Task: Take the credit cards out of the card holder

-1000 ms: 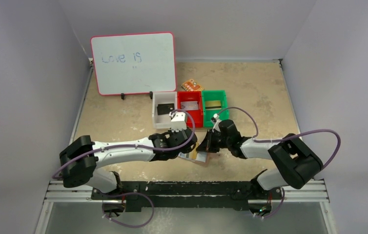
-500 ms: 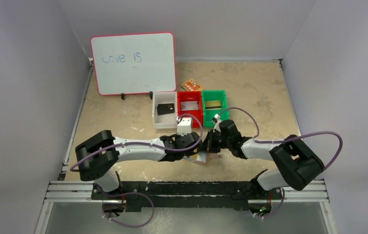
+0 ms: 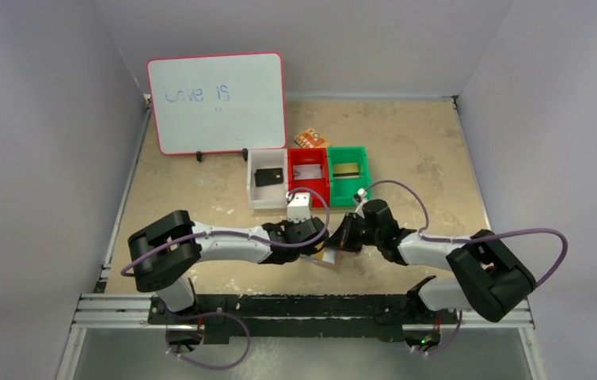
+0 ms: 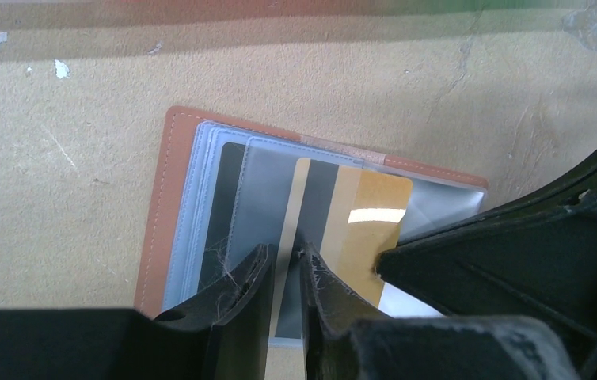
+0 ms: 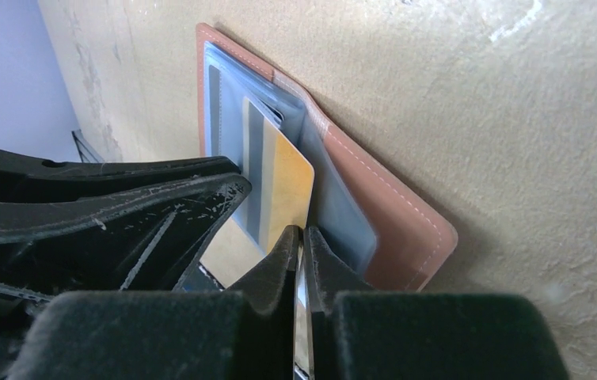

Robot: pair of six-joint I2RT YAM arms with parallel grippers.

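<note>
The card holder point(image 4: 155, 214) lies open on the table point(image 4: 66, 103), near its front edge, between both arms. A gold card point(image 4: 370, 210) sticks partway out of its clear sleeves. The left gripper point(image 4: 283, 265) is narrowed to a slit over that card's striped end; whether it grips, I cannot tell. The right gripper point(image 5: 301, 237) is fully closed beside the sleeves

You have one card holder point(image 4: 157, 206) with one gold card point(image 4: 359, 222) showing in it; its clear sleeves overlap too much to count. You have three bins side by side: one white bin point(image 3: 268, 198), one red bin point(image 3: 309, 153), one green bin point(image 3: 348, 150). Add one pink-framed whiteboard point(image 3: 216, 103), one orange patterned packet point(image 3: 311, 139), and two grippers: left gripper point(image 4: 283, 265), right gripper point(image 5: 302, 245)
</note>
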